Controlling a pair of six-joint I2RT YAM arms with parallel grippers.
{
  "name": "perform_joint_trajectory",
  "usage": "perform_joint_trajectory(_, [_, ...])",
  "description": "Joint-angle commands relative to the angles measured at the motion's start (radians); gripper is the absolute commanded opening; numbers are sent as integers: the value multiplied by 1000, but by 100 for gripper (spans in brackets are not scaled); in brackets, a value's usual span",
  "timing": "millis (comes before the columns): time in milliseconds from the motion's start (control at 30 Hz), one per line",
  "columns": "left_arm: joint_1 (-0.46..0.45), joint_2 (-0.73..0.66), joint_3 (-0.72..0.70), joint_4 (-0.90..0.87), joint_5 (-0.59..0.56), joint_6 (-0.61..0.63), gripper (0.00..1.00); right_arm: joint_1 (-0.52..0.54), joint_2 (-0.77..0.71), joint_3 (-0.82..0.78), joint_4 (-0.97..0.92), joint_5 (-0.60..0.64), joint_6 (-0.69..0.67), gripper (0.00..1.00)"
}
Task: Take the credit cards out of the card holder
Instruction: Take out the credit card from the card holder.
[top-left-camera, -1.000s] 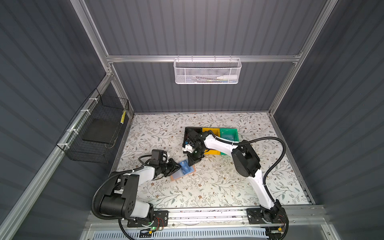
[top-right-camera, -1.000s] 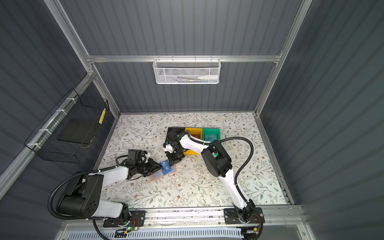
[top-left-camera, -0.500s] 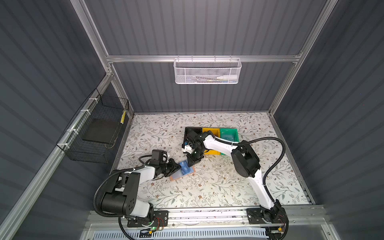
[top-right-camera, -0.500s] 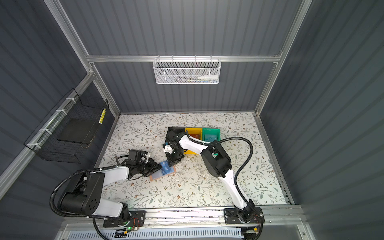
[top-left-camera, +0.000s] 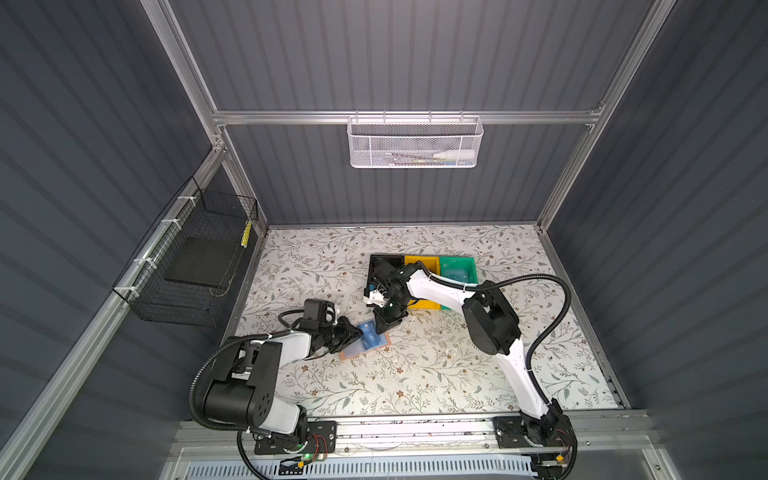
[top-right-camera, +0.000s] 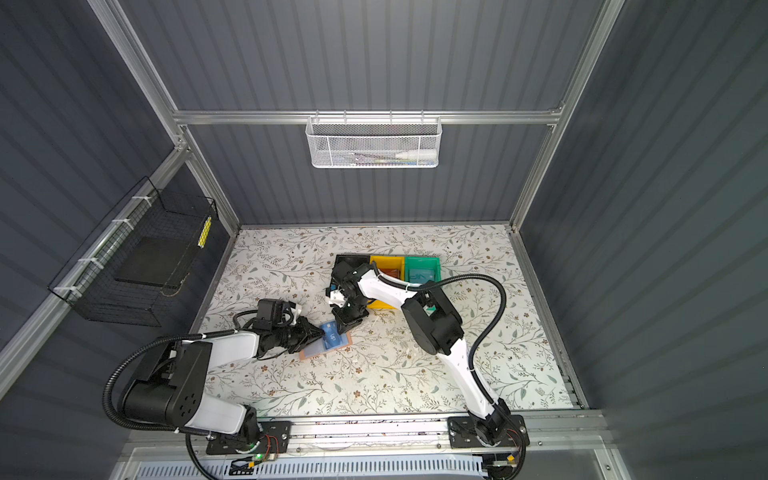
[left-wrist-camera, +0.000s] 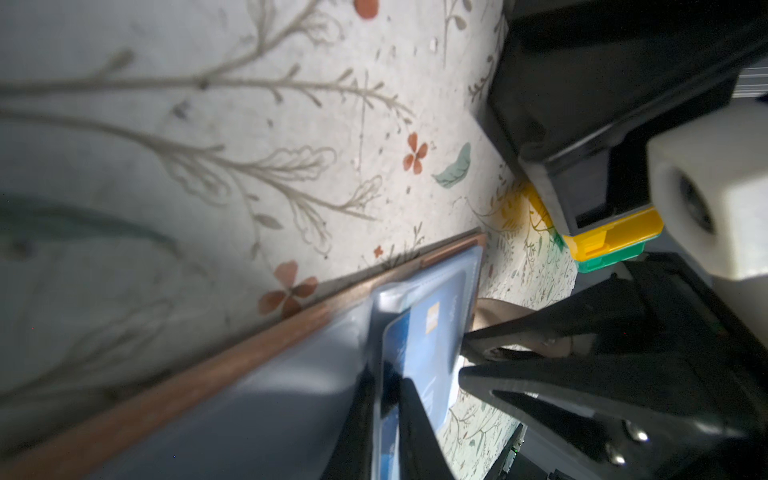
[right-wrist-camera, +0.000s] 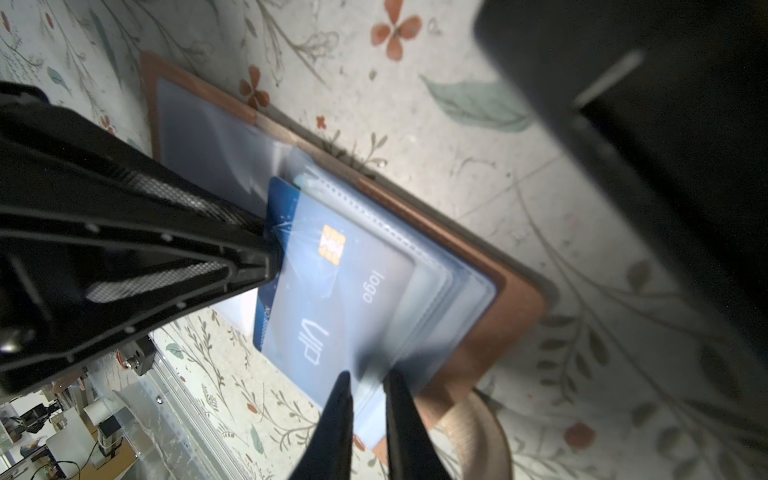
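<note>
Open card holder (top-left-camera: 353, 352) is lying lower centre in a top view | left gripper (right-wrist-camera: 270, 253) is clamping blue card (right-wrist-camera: 332, 291) by its long edge, axis crosswise to claw | right gripper (right-wrist-camera: 368, 378) is pinching holder's sleeves

Left gripper (top-left-camera: 356, 332): jaws pinch slightly tighter on edge of blue card (top-left-camera: 369, 333). Left arm (top-left-camera: 291, 345): black elbow link shifts slightly, direction too small to tell. Card against card holder (top-left-camera: 353, 353) sleeve: any slide too slight to judge in both top views.
</note>
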Motion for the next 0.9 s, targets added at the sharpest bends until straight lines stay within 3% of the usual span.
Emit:
perform_joint_trajectory(0, [-1, 28, -2, -9, -6, -7, 14, 8, 21, 16, -23, -26, -19, 19])
perform_joint_trajectory(500, [5, -9, 23, -129, -35, 67, 4, 4, 19, 16, -41, -17, -34, 20])
perform_joint_trajectory(867, [113, -44, 32, -236, -2, 165, 4, -3, 21, 9, -50, -15, -39, 20])
